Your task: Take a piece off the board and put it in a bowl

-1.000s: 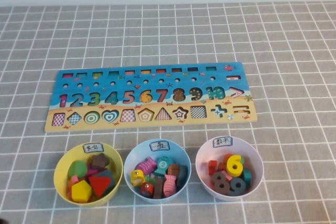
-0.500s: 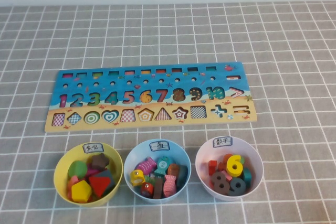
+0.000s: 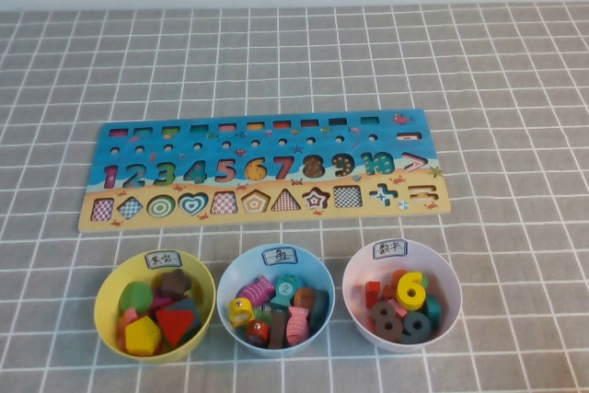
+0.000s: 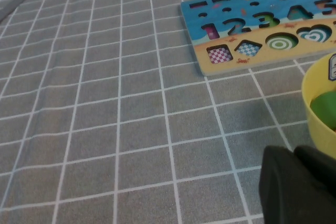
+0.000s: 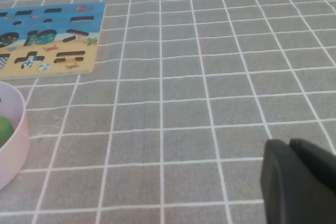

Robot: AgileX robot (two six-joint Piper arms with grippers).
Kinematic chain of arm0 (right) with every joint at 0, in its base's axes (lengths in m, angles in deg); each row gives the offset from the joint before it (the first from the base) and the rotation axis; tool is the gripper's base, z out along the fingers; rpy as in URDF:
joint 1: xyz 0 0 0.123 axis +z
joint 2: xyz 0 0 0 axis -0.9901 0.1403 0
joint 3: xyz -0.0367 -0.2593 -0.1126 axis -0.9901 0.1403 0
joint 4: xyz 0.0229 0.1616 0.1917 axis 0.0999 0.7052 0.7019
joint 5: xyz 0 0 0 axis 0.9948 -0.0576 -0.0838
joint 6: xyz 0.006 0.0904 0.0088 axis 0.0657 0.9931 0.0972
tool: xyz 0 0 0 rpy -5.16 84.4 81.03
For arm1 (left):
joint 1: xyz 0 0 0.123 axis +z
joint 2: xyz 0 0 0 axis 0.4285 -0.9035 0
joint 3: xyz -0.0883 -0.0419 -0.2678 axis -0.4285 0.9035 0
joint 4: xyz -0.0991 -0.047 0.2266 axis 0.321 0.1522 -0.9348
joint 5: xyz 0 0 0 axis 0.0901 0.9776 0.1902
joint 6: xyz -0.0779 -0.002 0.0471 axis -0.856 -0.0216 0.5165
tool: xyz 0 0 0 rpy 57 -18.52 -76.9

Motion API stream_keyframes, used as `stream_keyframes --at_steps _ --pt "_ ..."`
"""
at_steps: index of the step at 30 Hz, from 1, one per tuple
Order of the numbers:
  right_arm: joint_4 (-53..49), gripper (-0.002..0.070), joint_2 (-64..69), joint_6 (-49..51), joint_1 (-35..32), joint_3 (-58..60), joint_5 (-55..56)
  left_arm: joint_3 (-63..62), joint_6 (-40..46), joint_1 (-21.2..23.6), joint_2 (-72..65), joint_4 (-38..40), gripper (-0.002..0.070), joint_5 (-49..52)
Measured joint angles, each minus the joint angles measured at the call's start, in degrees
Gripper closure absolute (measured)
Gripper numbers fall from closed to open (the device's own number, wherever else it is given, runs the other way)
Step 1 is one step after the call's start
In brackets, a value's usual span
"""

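The board [image 3: 267, 142] lies across the middle of the table, and parts of it show in the left wrist view [image 4: 252, 51] and the right wrist view [image 5: 79, 61]. A red 7 [image 3: 283, 167] shows in its numeral row; I cannot tell whether it is a piece or the slot's print. The pale pink bowl [image 3: 457, 284] stands at the front right and holds a small red piece [image 3: 372, 294], a yellow 6 and a dark grey 8. My left gripper [image 4: 294, 153] is shut and empty beside the yellow bowl. My right gripper [image 5: 290, 144] is shut and empty over bare cloth, right of the pink bowl [image 5: 13, 145].
A yellow bowl [image 3: 103, 319] of shape pieces and a light blue bowl [image 3: 225, 284] of coloured pieces stand left of the pink one. The yellow bowl's rim shows in the left wrist view [image 4: 315, 114]. Grey checked cloth covers the table. Neither arm shows in the high view.
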State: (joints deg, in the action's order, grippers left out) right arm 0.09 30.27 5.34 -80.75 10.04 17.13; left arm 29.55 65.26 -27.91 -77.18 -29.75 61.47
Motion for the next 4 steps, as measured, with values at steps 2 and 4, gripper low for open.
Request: stream_keyframes --at_steps 2,4 --pt "0.0 0.0694 0.0 0.0 0.0 0.0 0.0 0.0 0.0 0.0 0.0 0.0 0.0671 0.0" --pt "0.0 0.0694 0.0 0.0 0.0 0.0 0.0 0.0 0.0 0.0 0.0 0.0 0.0671 0.0"
